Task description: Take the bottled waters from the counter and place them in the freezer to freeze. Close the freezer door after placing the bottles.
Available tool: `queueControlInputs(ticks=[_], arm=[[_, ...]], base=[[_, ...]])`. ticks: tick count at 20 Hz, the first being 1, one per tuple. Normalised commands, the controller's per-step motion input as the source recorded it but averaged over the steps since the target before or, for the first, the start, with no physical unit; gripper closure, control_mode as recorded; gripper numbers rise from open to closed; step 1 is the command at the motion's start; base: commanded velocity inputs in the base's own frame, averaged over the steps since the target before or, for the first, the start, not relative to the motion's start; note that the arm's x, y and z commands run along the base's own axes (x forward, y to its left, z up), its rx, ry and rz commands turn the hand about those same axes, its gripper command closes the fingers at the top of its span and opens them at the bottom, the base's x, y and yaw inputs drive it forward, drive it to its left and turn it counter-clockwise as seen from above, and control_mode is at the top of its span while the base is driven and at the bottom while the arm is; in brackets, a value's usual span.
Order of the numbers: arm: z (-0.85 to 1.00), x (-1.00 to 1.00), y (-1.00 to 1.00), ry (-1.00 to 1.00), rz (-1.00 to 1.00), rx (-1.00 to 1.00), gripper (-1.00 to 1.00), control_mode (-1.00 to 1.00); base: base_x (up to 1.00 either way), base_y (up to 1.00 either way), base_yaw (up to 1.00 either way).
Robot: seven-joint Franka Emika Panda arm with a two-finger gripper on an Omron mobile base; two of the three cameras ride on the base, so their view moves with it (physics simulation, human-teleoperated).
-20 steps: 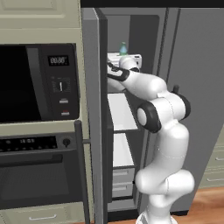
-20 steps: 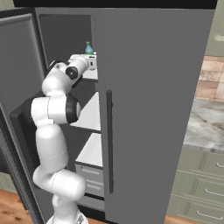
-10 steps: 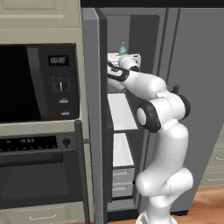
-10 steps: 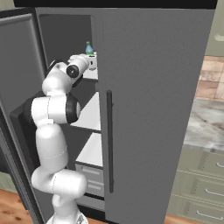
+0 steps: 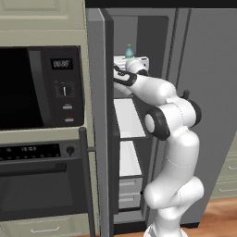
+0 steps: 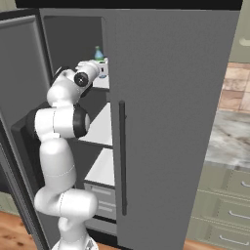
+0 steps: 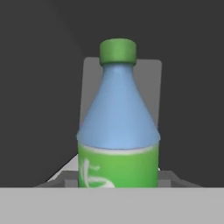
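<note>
Up on the top shelf [image 5: 124, 60] of the open freezer [image 5: 139, 32] stands the blue-tinted bottle [image 7: 117, 127], upright, green cap [image 7: 117, 51] on top, green label with white marks around the lower body. Hand view looks straight at it, dead centre, dark freezer back wall behind and a lighter grey rectangle just behind the neck. Gripper [image 5: 133, 59] is reached into the freezer at that shelf level, and the bottle's cap and blue shoulder poke up just above the hand in the left base view. Right base view has the same bottle [image 6: 99, 53] above the white wrist, hand right at the shelf edge. Fingers are at the bottle; fingertips themselves are hidden at the base of the bottle in the hand view, so any contact can't be told.

Arm rises from the floor, elbow bent outside the compartment, forearm running in and up to the shelf. Freezer door [image 5: 102, 120] is swung wide open, edge-on in the left base view, just beside the black wall oven [image 5: 41, 185] and microwave [image 5: 41, 88]. Wider fridge door [image 6: 171, 122] is shut, dark vertical handle [image 6: 122, 156] on it. Lower white shelves [image 5: 129, 118] and drawers [image 5: 129, 190] sit below the arm. Marbled counter [image 6: 229, 141] over green drawers shows at the right of the right base view.
</note>
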Motion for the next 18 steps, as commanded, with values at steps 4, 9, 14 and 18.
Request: queueControlInputs(ticks=[4,9,14,18], arm=[[0.0,0.0,0.0,0.0,0.0,0.0,-1.0,-1.0],[0.0,0.0,0.0,0.0,0.0,0.0,-1.0,-1.0],[0.03,0.0,0.0,0.0,0.0,0.0,-1.0,-1.0],[0.1,-0.37,0.0,0.0,0.0,0.01,-1.0,-1.0]], base=[[0.0,0.0,0.0],[0.0,0.0,0.0],[0.0,0.0,0.0],[0.0,0.0,0.0]])
